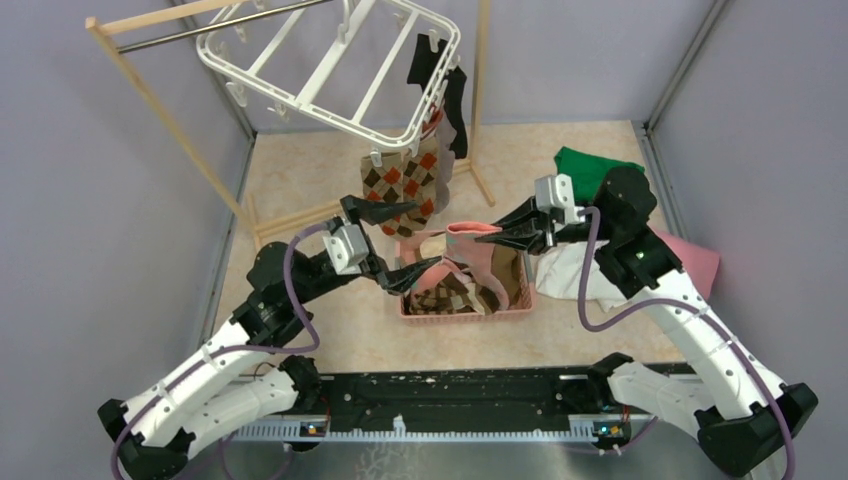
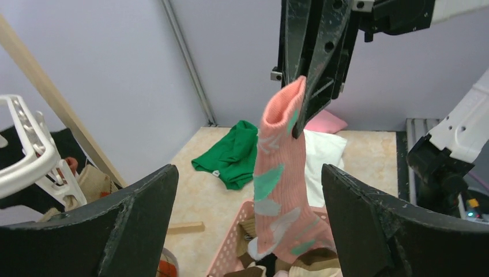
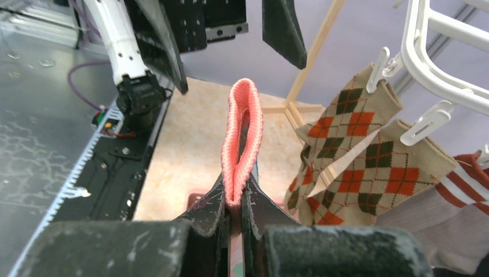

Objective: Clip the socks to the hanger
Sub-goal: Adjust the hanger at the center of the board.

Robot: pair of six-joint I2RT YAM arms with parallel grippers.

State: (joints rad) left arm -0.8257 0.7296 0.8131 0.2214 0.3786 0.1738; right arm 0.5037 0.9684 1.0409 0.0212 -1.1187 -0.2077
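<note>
the wooden rack slants along the left wall at about ten o'clock, its foot rails running out onto the tan table. the hanger tilts from the rack's rod at twelve o'clock. clips on its left half hang bare. two argyle socks are clipped along its near right edge, with black socks at the right corner and a striped sock beside them (mostly cut off in the wrist view).

below that edge sits the left gripper, jaws spread wide and holding nothing. its upper finger crosses in front of the argyle socks, and i cannot tell whether it touches them. the pink sock hangs between the two fingers with a gap on either side. its cuff is pinched in the right gripper, whose jaws are pressed tight on the fabric, and its toe trails down into the pink basket at the table's centre, where more socks lie heaped.

bare table shows at nine o'clock of the basket's rim, out to the left wall, with only the left arm above it.

a green cloth lies at two o'clock of the basket, a white cloth just off its right rim under the right arm, and a pink cloth against the right wall.
</note>
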